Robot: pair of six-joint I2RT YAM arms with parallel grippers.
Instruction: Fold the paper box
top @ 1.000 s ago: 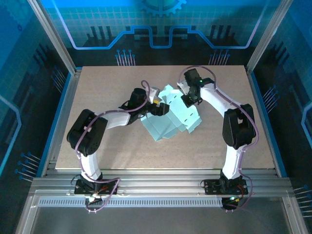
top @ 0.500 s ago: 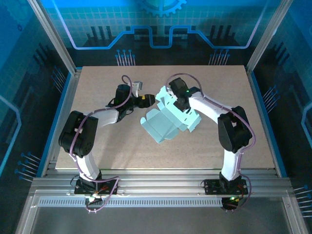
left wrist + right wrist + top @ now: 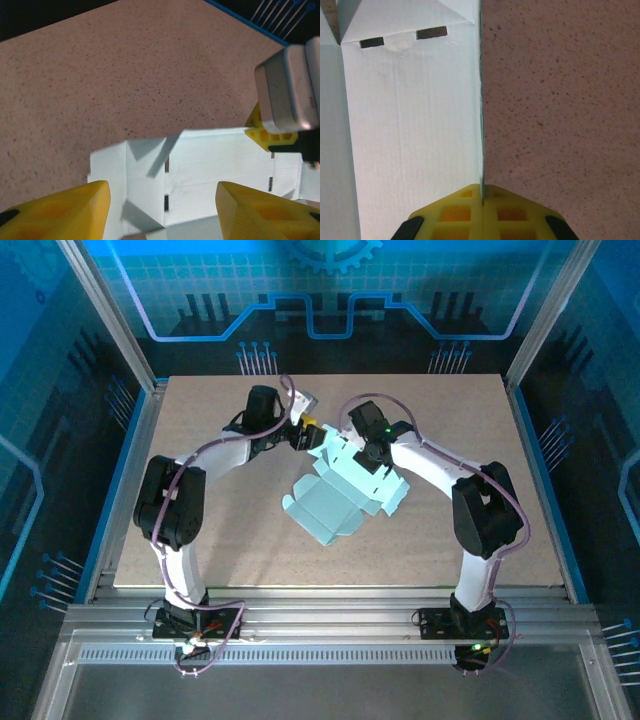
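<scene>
Top external view: two arms meet over one paper box [image 3: 335,502], a pale mint blank lying partly unfolded at the middle of the worktop [image 3: 210,530]. Its far panels are covered by the right arm's wrist (so the flaps there cannot be counted). The left gripper [image 3: 306,428] sits at the box's far-left corner; from above I cannot tell whether it touches the card.

In the left wrist view its two yellow fingers [image 3: 60,210] are cut off by the bottom edge and stand spread apart. A white panel of the box lies between and beyond them, and four short dark slits can be made out in it. At the right edge of that view, a grey block [image 3: 287,85] and one yellow tip of the right gripper [image 3: 270,135] meet the card's edge.

In the right wrist view the right gripper [image 3: 481,192] is pressed together, pinching the card along the line where the white panel meets bare worktop. Two slots [image 3: 431,33] show near the top, and the panel runs out of frame at the bottom.
</scene>
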